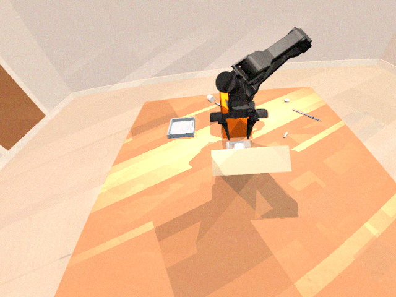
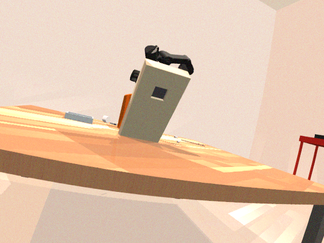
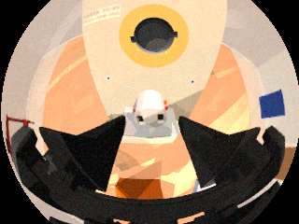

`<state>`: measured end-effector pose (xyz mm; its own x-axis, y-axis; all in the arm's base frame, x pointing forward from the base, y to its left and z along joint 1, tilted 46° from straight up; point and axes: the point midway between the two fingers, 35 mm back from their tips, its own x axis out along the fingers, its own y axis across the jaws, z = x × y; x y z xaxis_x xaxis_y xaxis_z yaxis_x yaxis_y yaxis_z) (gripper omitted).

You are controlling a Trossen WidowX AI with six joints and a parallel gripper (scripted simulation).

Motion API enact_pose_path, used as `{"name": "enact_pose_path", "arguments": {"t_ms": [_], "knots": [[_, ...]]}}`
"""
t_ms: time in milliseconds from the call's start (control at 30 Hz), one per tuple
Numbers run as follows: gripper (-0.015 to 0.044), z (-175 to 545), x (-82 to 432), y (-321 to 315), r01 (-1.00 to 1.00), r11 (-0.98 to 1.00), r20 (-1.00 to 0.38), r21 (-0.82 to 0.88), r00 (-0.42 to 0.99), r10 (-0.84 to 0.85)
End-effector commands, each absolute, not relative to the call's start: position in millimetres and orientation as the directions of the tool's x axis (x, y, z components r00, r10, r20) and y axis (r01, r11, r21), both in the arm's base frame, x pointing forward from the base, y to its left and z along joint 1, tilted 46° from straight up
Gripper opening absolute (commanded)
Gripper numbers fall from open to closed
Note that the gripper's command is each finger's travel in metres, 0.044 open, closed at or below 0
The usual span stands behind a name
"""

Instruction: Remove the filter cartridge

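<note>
The service panel [image 1: 250,161] [image 2: 146,115] [image 3: 100,44] stands tilted; its round port, ringed by a yellow band [image 3: 126,35], is dark and holds no cartridge. The white cartridge [image 1: 239,146] [image 3: 150,103] rests in a light grey holder [image 1: 228,145] [image 3: 167,133] at the panel's foot, with two dark notches on its near end. My gripper [image 1: 238,138] [image 3: 152,119] is open, its fingertips apart, close above and on the near side of the cartridge. Contact cannot be told. The grey tray [image 1: 180,135] [image 2: 78,118] stands apart, beyond the panel's left side in the top view, with nothing in it.
An orange block [image 1: 236,128] [image 2: 123,112] stands behind the gripper. A white-headed tool [image 1: 210,98] [image 2: 105,119] lies near it. A thin rod [image 1: 305,115], a white disc [image 1: 286,100] and a small white peg [image 1: 285,135] lie at the right in the top view.
</note>
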<state>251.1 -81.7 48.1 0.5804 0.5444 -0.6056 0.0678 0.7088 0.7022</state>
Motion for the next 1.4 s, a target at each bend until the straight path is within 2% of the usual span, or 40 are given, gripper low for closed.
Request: {"name": "enact_pose_path", "arguments": {"t_ms": [0,733,1233,1367], "knots": [[0.0305,41,251,-76,0.08,0.703,-0.61,0.707,0.572,0.548],[0.0305,26,267,-59,0.077,0.7,-0.605,0.71,0.575,0.551],[0.0205,29,270,-61,0.065,0.704,-0.6,0.707,0.581,0.55],[0.01,29,270,-61,0.065,0.704,-0.6,0.707,0.581,0.55]]}}
